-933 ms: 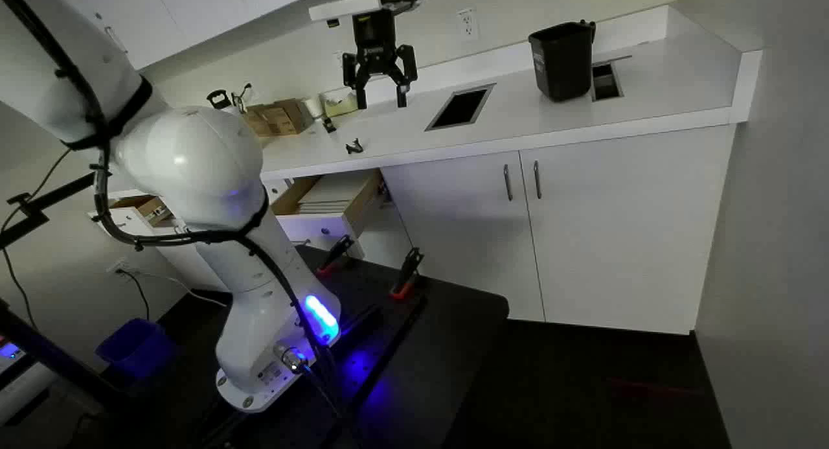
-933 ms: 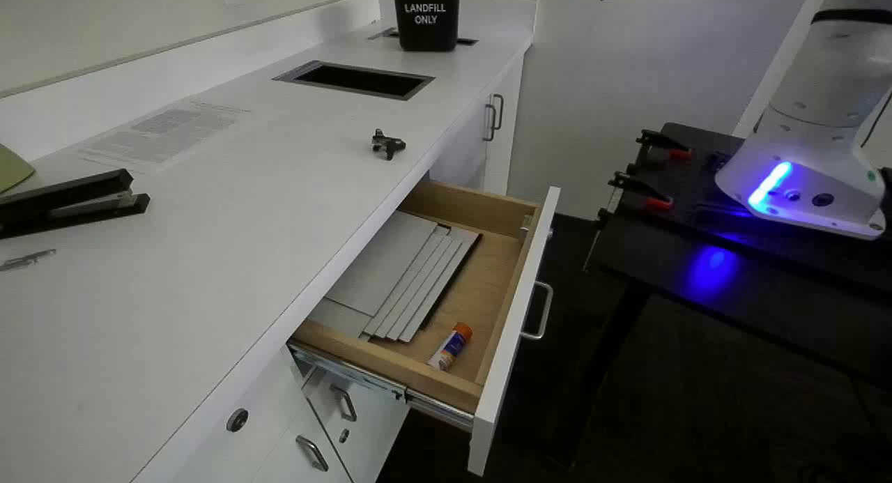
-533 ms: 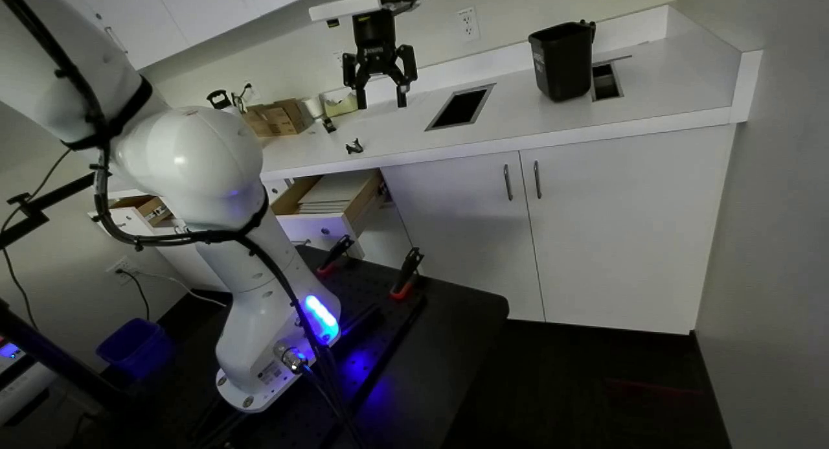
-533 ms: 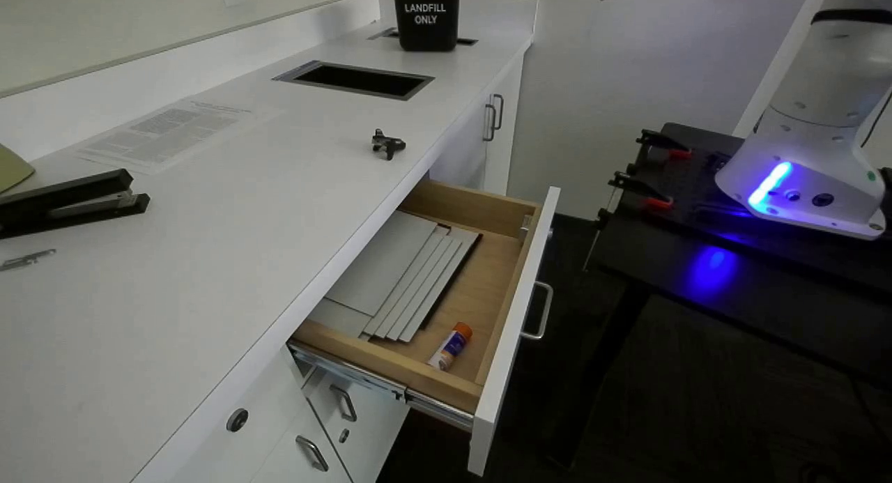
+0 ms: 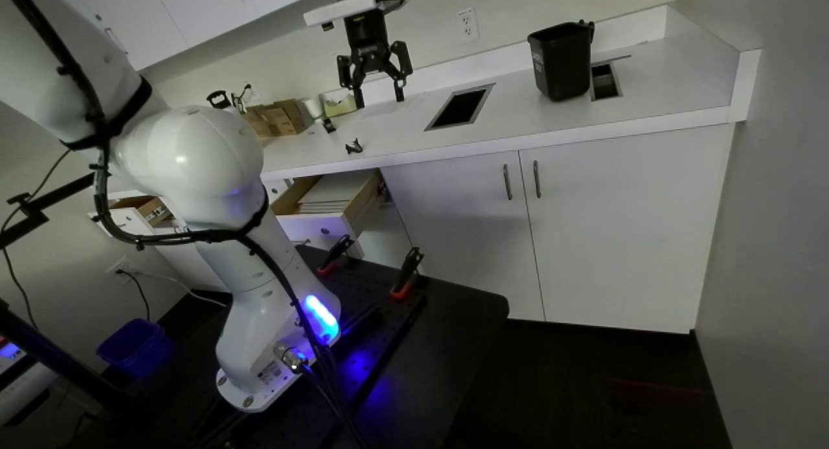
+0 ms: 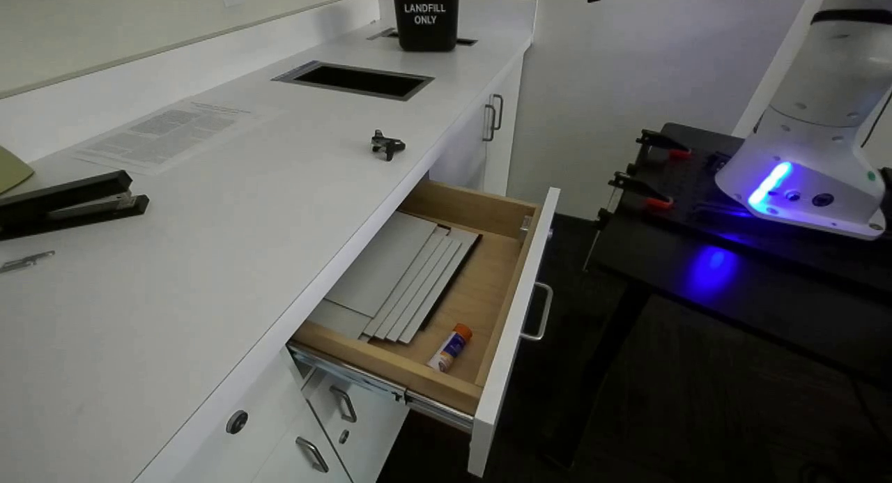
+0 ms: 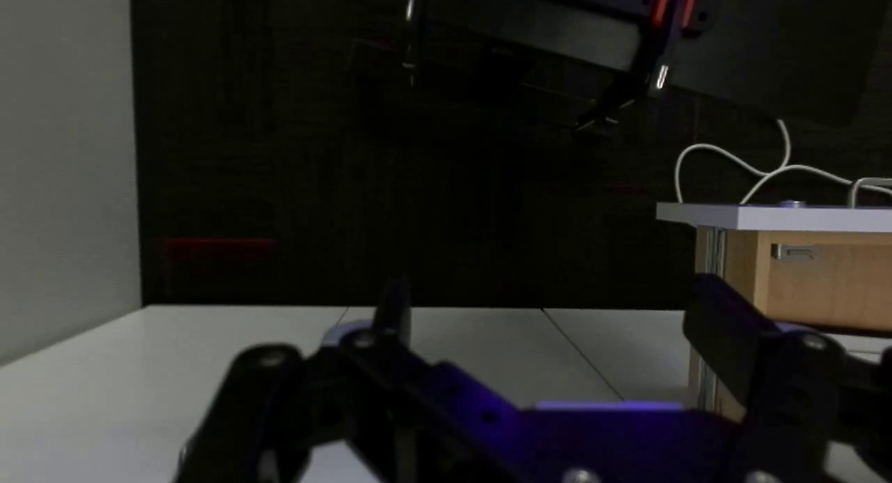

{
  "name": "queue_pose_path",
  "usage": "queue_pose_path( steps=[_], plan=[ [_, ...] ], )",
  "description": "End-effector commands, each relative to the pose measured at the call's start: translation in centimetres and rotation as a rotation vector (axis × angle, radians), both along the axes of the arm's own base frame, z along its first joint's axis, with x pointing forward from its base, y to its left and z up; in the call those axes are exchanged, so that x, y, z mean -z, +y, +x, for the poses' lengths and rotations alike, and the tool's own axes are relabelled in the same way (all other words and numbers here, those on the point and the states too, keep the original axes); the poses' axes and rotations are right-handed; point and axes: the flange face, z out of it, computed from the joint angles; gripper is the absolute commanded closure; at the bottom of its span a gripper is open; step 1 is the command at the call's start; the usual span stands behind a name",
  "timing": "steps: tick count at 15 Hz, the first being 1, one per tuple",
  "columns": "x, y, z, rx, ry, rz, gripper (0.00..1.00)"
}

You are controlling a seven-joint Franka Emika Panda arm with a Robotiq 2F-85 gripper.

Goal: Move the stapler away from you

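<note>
White counter (image 6: 202,281), stapler (image 6: 77,192) at left in an exterior view. Gripper (image 5: 379,98) high, jaws wide apart, empty. I'd centre over stapler, then descend straight, slowly.

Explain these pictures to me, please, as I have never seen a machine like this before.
The machine is a white robot arm standing on a dark table. At its end is a black tool that pinches things; here it is open and holds nothing. Two views are taken from outside the robot; the wrist view comes from a camera on the arm, so the tool's fingers fill its lower part. On the white counter, in an exterior view, lie a black stapler, which the task is about, a printed sheet and a small dark object I cannot name. A bin marked LANDFILL ONLY stands farther along. Below, an open drawer holds pale boards.
</note>
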Motion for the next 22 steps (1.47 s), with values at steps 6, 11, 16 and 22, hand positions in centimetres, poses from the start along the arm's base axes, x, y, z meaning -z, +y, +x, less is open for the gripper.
queue_pose_path(
  steps=[6, 11, 16, 22],
  plan=[
    [0.9, 20.2, 1.2, -0.495, -0.217, -0.069, 0.00],
    [1.7, 22.5, 0.2, -0.584, -0.225, -0.117, 0.00],
    [2.0, 22.5, 1.1, -0.600, -0.260, -0.074, 0.00],
    [6.4, 24.0, 7.8, -0.682, -0.480, 0.209, 0.00]
  ],
)
